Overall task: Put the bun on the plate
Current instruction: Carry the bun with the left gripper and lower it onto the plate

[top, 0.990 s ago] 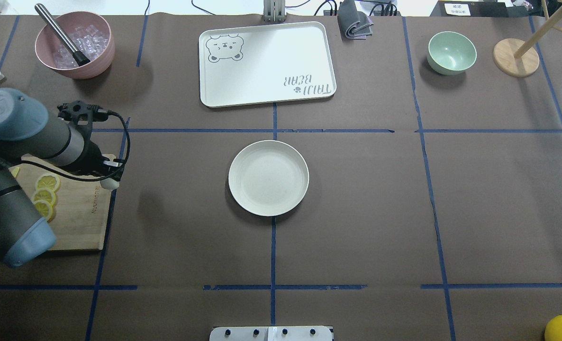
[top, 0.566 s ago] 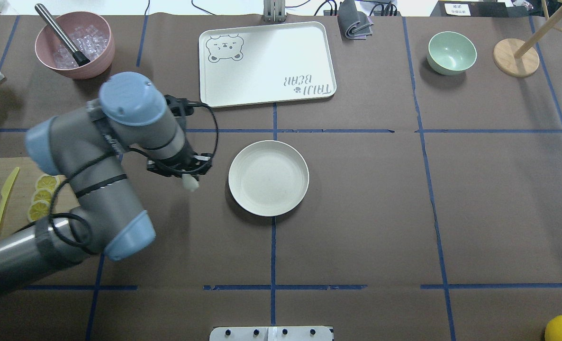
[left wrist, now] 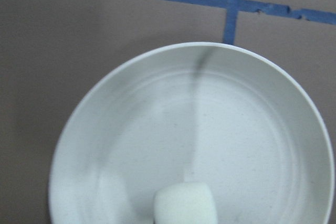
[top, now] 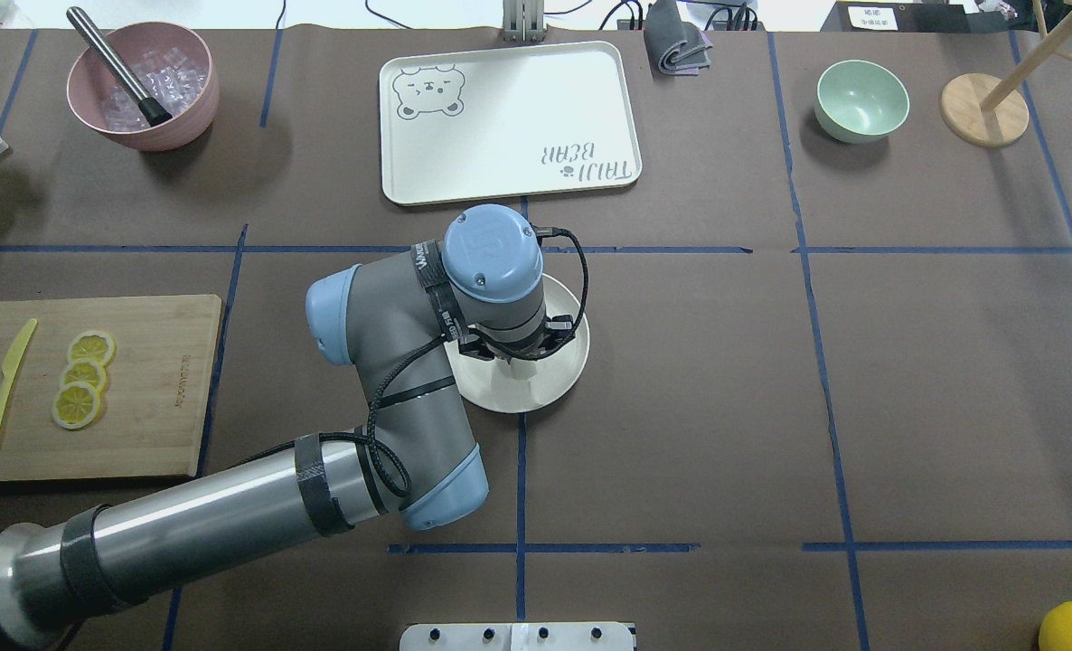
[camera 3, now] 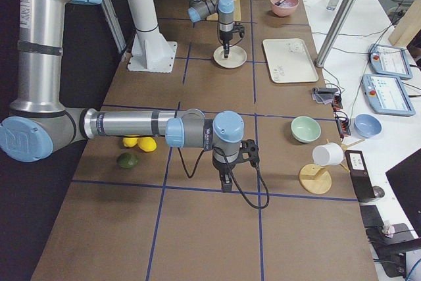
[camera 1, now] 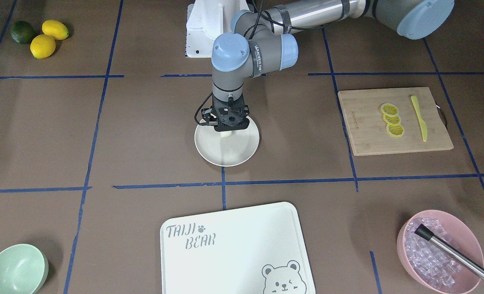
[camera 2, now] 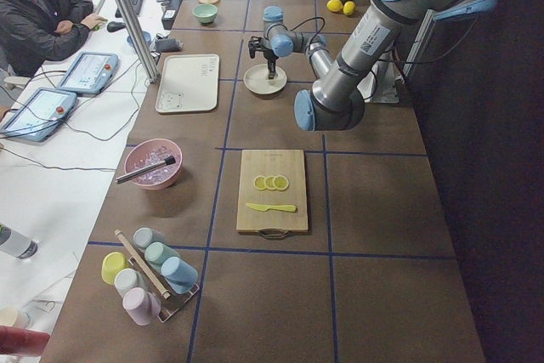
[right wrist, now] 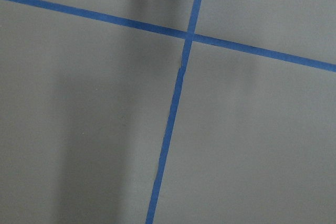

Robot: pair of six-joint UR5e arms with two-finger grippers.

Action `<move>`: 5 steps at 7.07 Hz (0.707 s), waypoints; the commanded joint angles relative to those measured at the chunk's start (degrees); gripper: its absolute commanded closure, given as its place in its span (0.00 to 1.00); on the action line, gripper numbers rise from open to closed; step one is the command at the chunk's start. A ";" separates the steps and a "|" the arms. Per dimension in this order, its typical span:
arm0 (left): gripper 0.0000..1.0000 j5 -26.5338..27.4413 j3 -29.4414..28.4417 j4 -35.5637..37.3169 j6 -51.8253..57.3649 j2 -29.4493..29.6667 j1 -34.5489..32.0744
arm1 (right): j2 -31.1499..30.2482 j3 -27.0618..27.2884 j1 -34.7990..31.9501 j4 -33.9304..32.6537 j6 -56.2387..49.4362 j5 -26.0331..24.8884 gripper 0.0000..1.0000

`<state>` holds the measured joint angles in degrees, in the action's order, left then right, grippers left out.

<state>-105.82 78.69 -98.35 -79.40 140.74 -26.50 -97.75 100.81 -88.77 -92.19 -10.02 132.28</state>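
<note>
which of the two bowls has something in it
The pink bowl: it holds ice cubes and a metal rod, while the pale green bowl is empty.

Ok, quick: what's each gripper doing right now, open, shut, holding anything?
Left gripper: shut on the bun, low over the plate.
Right gripper: holding nothing, above the table; cannot tell whether it's open or shut, only a side view shows it.
</note>
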 commanded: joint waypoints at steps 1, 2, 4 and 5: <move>0.46 0.88 -1.08 -1.05 0.03 0.06 0.57 | 0.02 0.00 0.00 0.00 0.00 0.00 0.00; 0.06 0.97 -1.08 -0.96 0.04 0.06 0.57 | 0.02 -0.08 0.00 0.08 0.00 0.00 0.00; 0.00 0.79 0.14 -0.70 0.12 0.06 0.22 | 0.02 0.01 0.00 0.00 0.00 0.00 0.00; 0.00 -0.25 2.41 0.17 0.91 -0.81 -1.87 | 0.02 0.01 0.00 0.00 0.00 0.00 0.00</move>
<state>-105.25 79.11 -98.91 -79.12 140.59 -26.72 -97.74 100.80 -88.77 -92.19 -10.02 132.28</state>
